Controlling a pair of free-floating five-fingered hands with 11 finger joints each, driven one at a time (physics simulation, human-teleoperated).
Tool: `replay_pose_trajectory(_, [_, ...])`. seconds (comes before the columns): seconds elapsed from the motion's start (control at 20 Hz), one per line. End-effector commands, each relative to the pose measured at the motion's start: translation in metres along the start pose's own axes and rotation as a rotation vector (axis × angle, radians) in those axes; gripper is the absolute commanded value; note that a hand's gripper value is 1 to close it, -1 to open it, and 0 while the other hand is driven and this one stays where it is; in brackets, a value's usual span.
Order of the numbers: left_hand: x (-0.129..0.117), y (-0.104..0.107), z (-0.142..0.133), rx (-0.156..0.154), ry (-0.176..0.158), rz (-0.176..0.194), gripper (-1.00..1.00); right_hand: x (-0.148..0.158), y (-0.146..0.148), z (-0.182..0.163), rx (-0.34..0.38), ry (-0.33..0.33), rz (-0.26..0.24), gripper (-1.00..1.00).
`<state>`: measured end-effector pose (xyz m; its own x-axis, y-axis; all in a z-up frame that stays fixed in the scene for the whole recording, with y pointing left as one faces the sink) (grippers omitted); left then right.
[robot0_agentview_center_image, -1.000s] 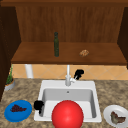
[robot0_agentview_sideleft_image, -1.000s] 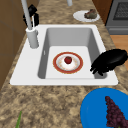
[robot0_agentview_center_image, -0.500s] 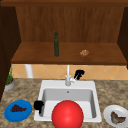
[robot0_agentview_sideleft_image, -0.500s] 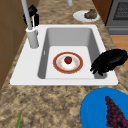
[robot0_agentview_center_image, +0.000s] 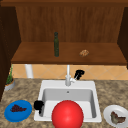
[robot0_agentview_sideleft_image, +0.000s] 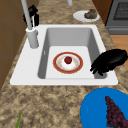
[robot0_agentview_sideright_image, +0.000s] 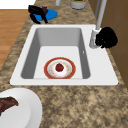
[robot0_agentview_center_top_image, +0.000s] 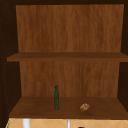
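My left hand (robot0_agentview_center_image: 38, 105) hovers over the front left corner of the white sink (robot0_agentview_center_image: 50, 83), fingers relaxed and holding nothing. In the left side view the left hand (robot0_agentview_sideleft_image: 110, 60) hangs above the sink's rim, next to a blue plate (robot0_agentview_sideleft_image: 95, 107) of dark grapes (robot0_agentview_sideleft_image: 115, 112). My right hand (robot0_agentview_center_image: 79, 74) is at the handle of the faucet (robot0_agentview_center_image: 67, 75), behind the basin; the right side view shows the right hand (robot0_agentview_sideright_image: 106, 37) against the faucet's base (robot0_agentview_sideright_image: 93, 40). A white plate with a red rim and a small red fruit (robot0_agentview_sideleft_image: 68, 60) on it sits on the basin floor.
A white plate (robot0_agentview_center_image: 108, 111) with brown food lies right of the sink. On the lower shelf stand a dark green bottle (robot0_agentview_center_image: 56, 45) and a brown lump (robot0_agentview_center_image: 84, 53). A potted plant (robot0_agentview_center_image: 9, 80) is at the far left, and a stove (robot0_agentview_sideleft_image: 120, 12) beyond the counter.
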<state>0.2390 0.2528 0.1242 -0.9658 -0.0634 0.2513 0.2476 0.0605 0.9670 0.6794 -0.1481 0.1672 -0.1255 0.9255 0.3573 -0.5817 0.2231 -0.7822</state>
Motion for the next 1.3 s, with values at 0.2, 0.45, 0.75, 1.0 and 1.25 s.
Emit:
replay_pose_trajectory(0.2, [0.0,0.0,0.0,0.0,0.0,0.0,0.0,-0.001,-0.004,-0.007,0.015,0.02,-0.015,-1.0])
replay_pose_trajectory(0.45, [0.0,0.0,0.0,0.0,0.0,0.0,0.0,0.0,-0.006,-0.002,0.014,-0.016,0.02,-1.0])
replay_pose_trajectory(0.75, [0.0,0.0,0.0,0.0,0.0,0.0,0.0,-0.011,-0.028,0.024,0.032,-0.04,0.032,-1.0])
replay_pose_trajectory(1.0, [0.0,0.0,0.0,0.0,0.0,0.0,0.0,-0.031,-0.033,0.036,0.004,-0.061,-0.008,-1.0])
replay_pose_trajectory(1.25, [0.0,0.0,0.0,0.0,0.0,0.0,0.0,-0.053,-0.03,0.058,-0.072,-0.08,-0.013,-1.0])
